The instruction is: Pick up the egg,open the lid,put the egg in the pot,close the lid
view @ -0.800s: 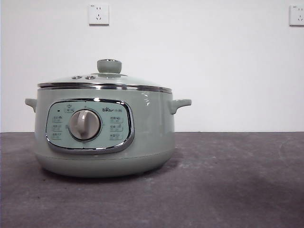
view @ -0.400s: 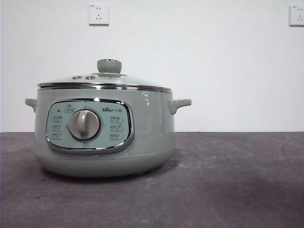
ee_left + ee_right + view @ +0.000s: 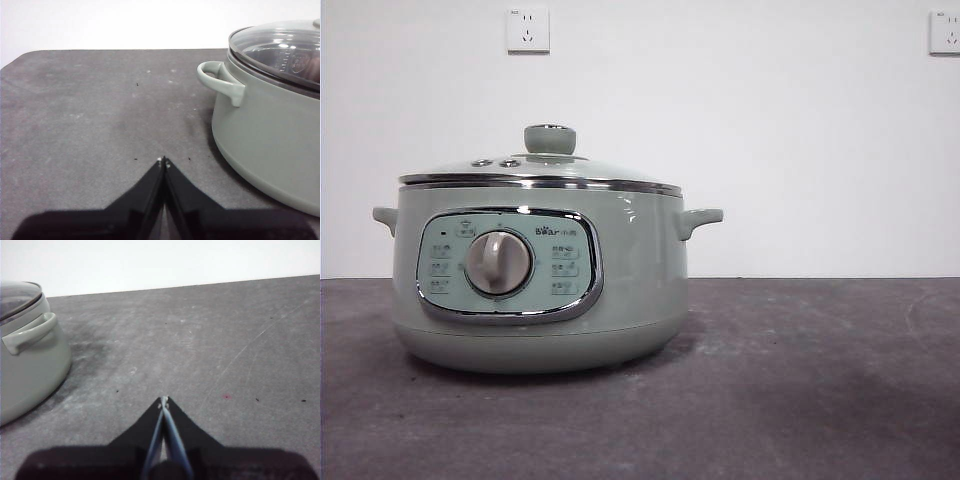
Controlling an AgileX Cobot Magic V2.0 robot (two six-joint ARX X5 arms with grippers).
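Both your grippers are pinched closed on nothing. The left gripper has its jaws pressed tip to tip, low over bare dark table, and the right gripper looks the same, tips meeting with no gap and nothing between them. Neither arm shows in the front view, so you can treat both as waiting.

Out from the left fingertips, the pot sits near, off to one side, its side handle the closest part, not touching. The lid is seated on the rim; through the glass you get a blurry brownish patch at the picture's edge, too unclear to call. From the right fingertips the same pot is further off, with open table between. In the front view the lid is closed flat, its knob upright and untouched.

The egg is not visible in any view, so you cannot place it relative to either set of fingers. That is your main risk: if you move now you are reaching blind, and closed jaws cannot take an egg or the knob anyway, so open first. Next risk is the left gripper clipping the handle if it swings toward the knob at this height. The knob is small, round and chrome-topped, so an off-centre pinch will probably slip and drop the lid back on the rim.
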